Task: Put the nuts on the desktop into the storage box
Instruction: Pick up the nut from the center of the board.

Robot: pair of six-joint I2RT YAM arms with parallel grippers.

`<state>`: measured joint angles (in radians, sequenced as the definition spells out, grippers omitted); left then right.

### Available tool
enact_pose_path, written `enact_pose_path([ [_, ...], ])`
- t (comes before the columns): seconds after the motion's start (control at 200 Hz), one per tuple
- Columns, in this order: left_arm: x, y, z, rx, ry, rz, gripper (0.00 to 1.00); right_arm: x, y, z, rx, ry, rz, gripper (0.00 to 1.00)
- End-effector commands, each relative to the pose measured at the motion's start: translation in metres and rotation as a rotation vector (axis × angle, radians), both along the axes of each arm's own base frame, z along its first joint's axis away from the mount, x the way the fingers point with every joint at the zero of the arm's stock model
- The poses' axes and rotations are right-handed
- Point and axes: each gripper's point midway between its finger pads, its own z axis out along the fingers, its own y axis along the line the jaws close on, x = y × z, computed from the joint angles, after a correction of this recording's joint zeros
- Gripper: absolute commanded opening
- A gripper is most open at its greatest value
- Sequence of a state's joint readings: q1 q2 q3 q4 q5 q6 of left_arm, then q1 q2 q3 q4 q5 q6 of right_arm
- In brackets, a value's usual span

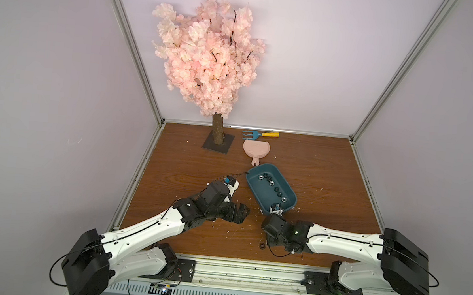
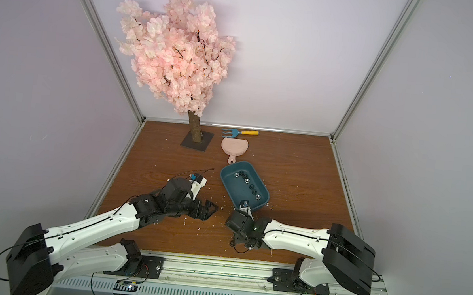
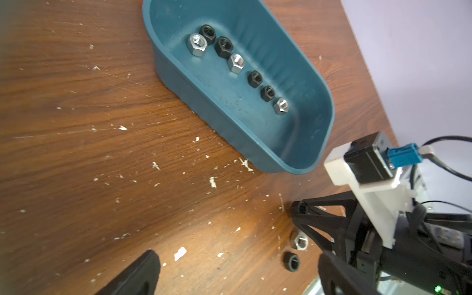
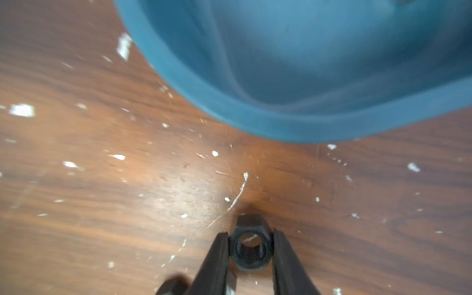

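R end effector [image 4: 250, 233]: jaws narrow, clamped on black nut [image 4: 250, 221], pads on opp. flats, bore facing the wrist cam. Can't tell if it's off the worktop [image 1: 330, 178]; view blurred.

Storage box [image 3: 178, 76] sits just ahead of R fingertips, near-end rim close, not touching. Inside: 7 nuts [image 3: 236, 62] in a loose diagonal row on the floor, 4 black, 3 silver. Floor on both sides of the row is bare.

L end effector [image 1: 244, 215]: jaws wide apart, gripping nothing. Box's long wall ahead of it, apart.

Left wrist view: silver nut [image 3: 299, 241] on worktop right beside R fingers, dark nut [image 3: 291, 261] next to it. Can't tell if that's the gripped one.

Room: open wood btw the two end effectors and on R's outer side. Pink dustpan [image 1: 256, 148] beyond box's far end, handle tip just beside the corner.

Matl: box matte teal plastic, rounded corners, low walls. Nuts hex, threaded bores. Worktop scratched brown wood-grain w/ white flecks [image 3: 180, 253].
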<state>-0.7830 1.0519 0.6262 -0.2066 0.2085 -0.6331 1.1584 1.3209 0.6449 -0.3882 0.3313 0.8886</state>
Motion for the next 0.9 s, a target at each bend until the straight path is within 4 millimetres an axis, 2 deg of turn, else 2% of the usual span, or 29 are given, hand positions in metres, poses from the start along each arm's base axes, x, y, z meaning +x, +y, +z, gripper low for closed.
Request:
enact_pose_path([
  [0.0, -0.003, -0.011, 0.017, -0.111, 0.001, -0.022, 1.00, 0.010, 0.001, 0.021, 0.045, -0.100, 0.022, 0.21],
  [0.285, -0.010, -0.033, 0.046, -0.274, 0.000, -0.103, 1.00, 0.008, -0.001, 0.039, 0.076, -0.147, 0.085, 0.20],
  [0.495, -0.008, -0.040, 0.051, -0.285, -0.008, -0.126, 1.00, 0.001, -0.002, 0.048, 0.088, -0.124, 0.118, 0.20],
  [0.616, -0.008, -0.042, 0.055, -0.265, -0.076, -0.184, 1.00, -0.001, 0.003, 0.063, 0.099, -0.111, 0.133, 0.20],
  [0.746, -0.002, -0.042, 0.060, -0.212, -0.176, -0.222, 1.00, 0.005, 0.009, 0.079, 0.118, -0.111, 0.150, 0.20],
  [0.896, 0.010, -0.043, 0.068, -0.154, -0.311, -0.251, 1.00, 0.025, 0.007, 0.089, 0.124, -0.094, 0.150, 0.20],
])
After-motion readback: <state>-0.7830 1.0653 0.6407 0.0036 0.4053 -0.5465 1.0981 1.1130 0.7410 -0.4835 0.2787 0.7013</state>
